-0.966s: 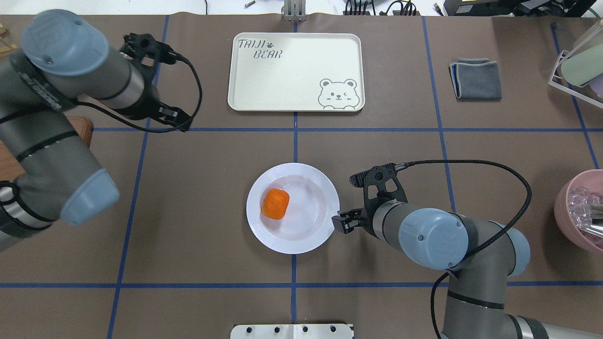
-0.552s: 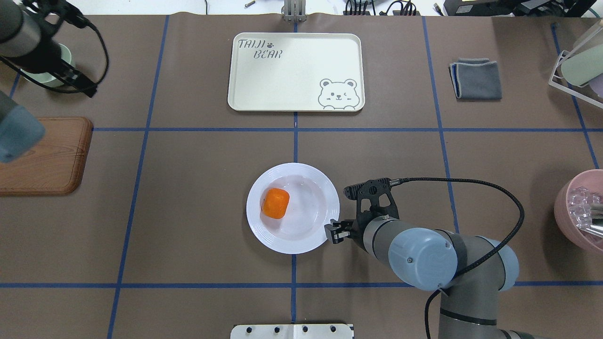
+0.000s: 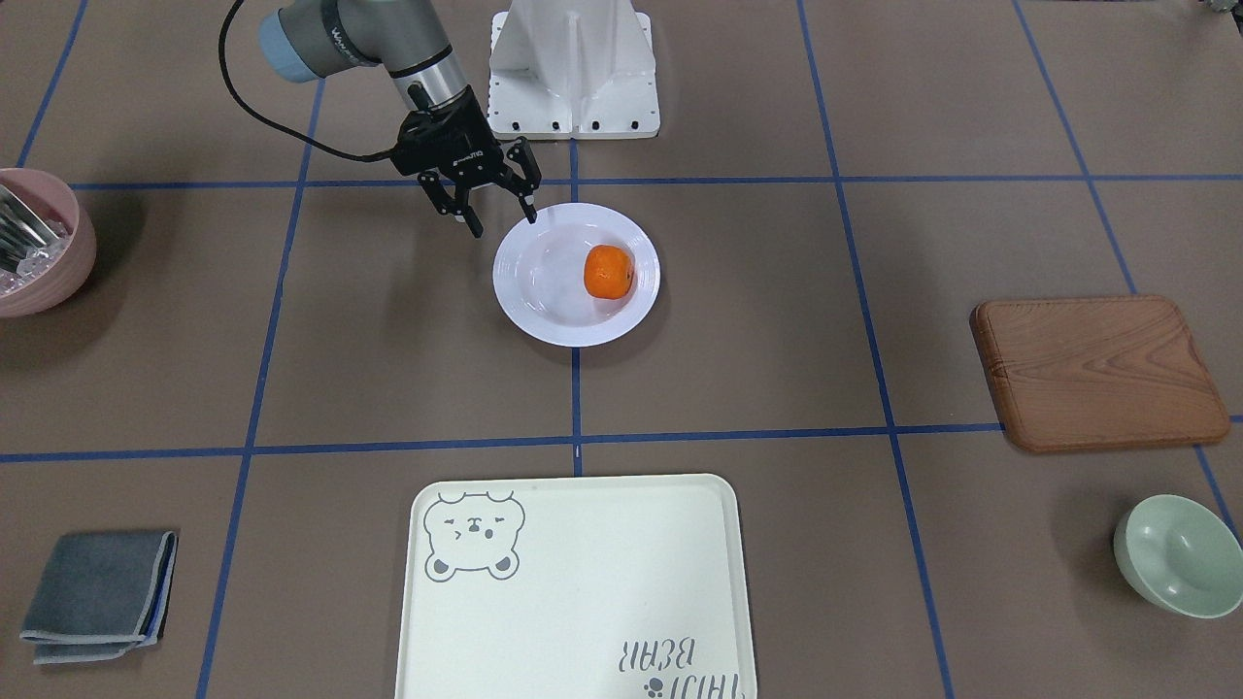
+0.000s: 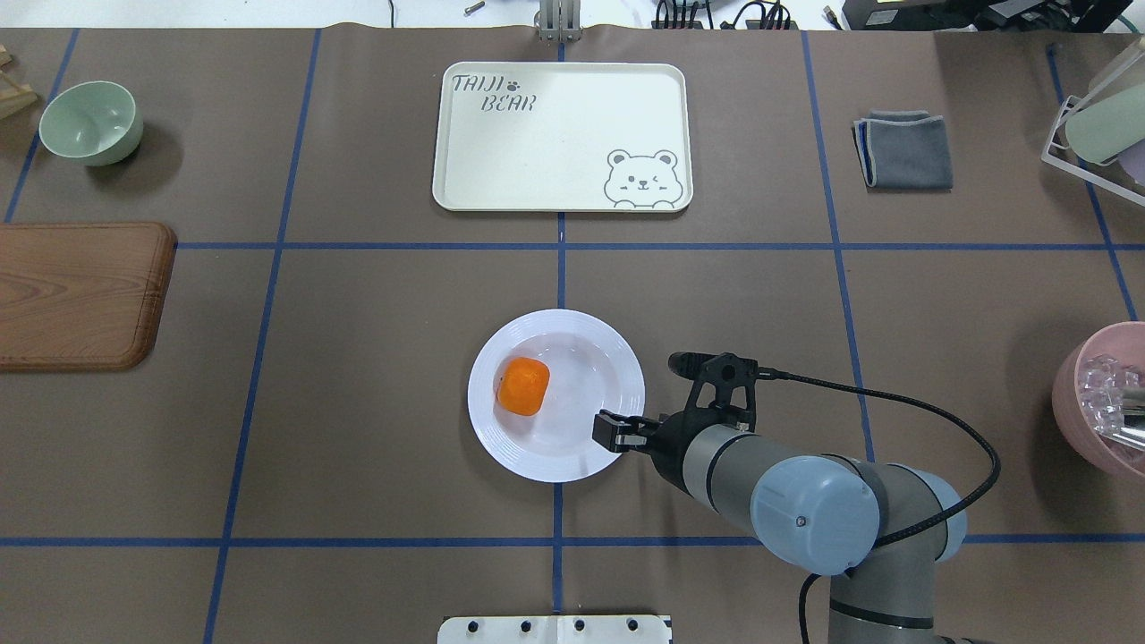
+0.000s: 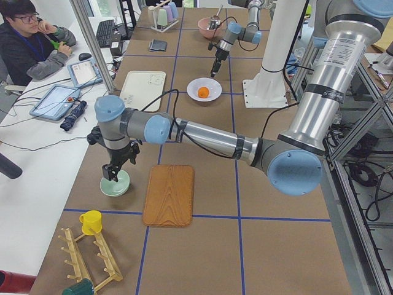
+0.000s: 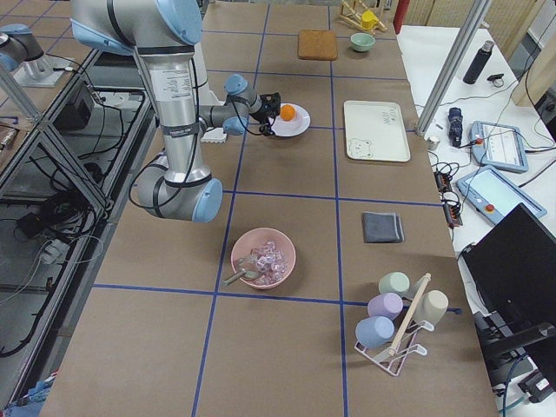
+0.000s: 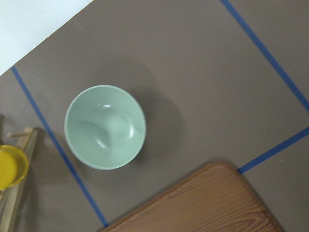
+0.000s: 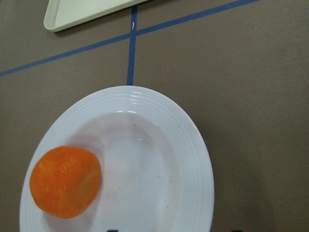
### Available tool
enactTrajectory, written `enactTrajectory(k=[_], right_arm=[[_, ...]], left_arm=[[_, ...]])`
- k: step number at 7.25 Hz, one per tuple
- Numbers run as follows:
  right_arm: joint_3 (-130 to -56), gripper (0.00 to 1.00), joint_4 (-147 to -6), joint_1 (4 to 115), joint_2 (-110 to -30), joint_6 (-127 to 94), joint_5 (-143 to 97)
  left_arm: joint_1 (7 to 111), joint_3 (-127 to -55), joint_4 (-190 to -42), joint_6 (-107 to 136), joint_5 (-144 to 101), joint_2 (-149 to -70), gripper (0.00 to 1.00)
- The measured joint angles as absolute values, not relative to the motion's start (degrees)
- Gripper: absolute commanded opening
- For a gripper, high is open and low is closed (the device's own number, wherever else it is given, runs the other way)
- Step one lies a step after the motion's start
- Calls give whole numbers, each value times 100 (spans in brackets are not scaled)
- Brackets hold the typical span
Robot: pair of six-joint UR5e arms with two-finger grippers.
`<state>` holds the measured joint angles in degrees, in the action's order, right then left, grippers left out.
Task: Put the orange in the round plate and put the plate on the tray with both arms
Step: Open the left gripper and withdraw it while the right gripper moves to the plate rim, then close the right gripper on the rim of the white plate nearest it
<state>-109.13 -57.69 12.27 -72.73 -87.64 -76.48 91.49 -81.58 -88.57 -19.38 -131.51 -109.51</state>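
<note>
One orange (image 4: 522, 386): in the well of the round plate (image 4: 572, 467), on the half toward my left side, resting on the well floor.
round plate: flat on the brown table mat (image 4: 358, 402), on the centre tape line, between my base and the tray (image 4: 555, 152). Well apart from the tray, not on it yet.
tray: far middle of the table, long side toward me. Bear drawing in its near corner on my right, lettering in the far corner on my left.
right gripper (image 3: 503, 223): at the plate's rim on my right side, tilted down. Fingers spread, gripping nothing. One fingertip (image 3: 530, 214) over the ridged rim, the other outside it over the mat. Whether I touch the rim, I can't tell.
right wrist view: plate fills the lower frame, orange lower left, a tray corner at the top edge.
left gripper (image 5: 112, 175): way off at my left end of the table, hanging over the pale green bowl (image 4: 91, 122). It only shows in the side view, with those fingers spread wide.
left wrist view: green bowl below, with a corner of the wooden board (image 4: 76, 295) beside it.
others: folded grey cloth (image 4: 903, 149) far right, pink bowl (image 4: 1100, 402) at my right edge.
</note>
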Motion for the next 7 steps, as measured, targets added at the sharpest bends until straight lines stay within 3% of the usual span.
enactTrajectory(k=[3,6,7], right_arm=[[-10629,84,-5127,1212,-7335,-9906,-7227],[-10052,84,-4342,1210,-7365,-10296,-6922],[-9980,77,-4186,1204,-7349,-10532,-6878]], left_arm=[[10125,-7543,-9156,-1626,-13775,-10318,99],[10172,-7959,-9541,-1461,-13984,-9425,99],[10171,-8130,-9560,-1423,-13979,-9273,99]])
